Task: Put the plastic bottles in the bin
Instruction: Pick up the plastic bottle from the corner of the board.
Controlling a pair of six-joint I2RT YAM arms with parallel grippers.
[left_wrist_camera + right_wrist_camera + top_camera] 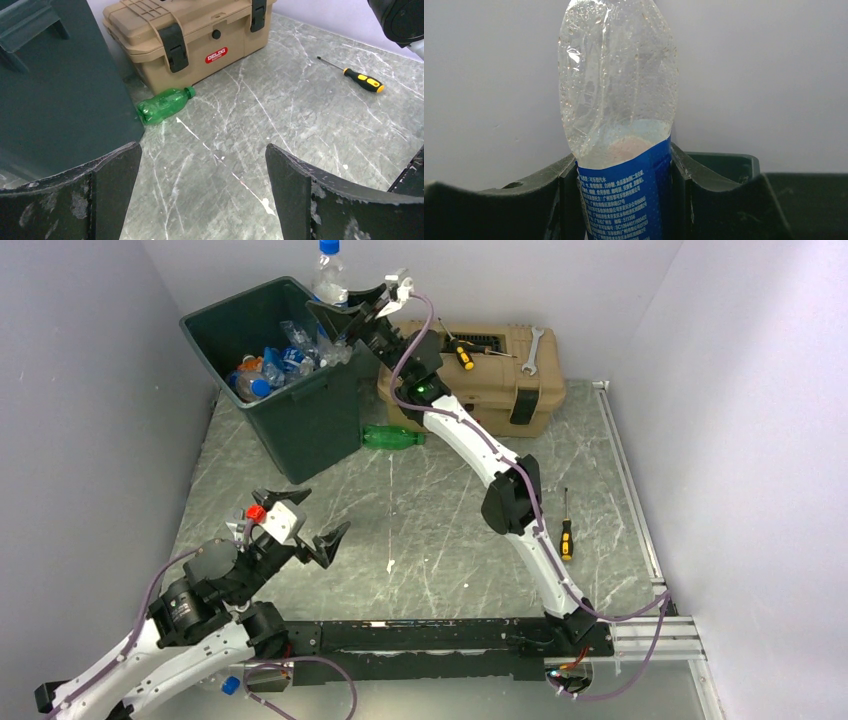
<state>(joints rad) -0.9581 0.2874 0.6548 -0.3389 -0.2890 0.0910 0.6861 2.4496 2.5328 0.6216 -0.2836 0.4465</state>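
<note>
Your right gripper (345,315) (624,170) is pinching a clear bottle (329,280) (616,90) with a blue label by its lower half, cap up. It holds the bottle above the far right edge of the bin (300,430), where a heap of other bottles (270,365) already lies inside. Your left gripper (310,518) (202,150) hangs over the table (440,540) near its own base, jaws spread wide with nothing between them. One green bottle (392,436) (162,105) lies on its side on the table, just beside the bin's near right corner and in front of the toolbox (500,370) (190,30).
</note>
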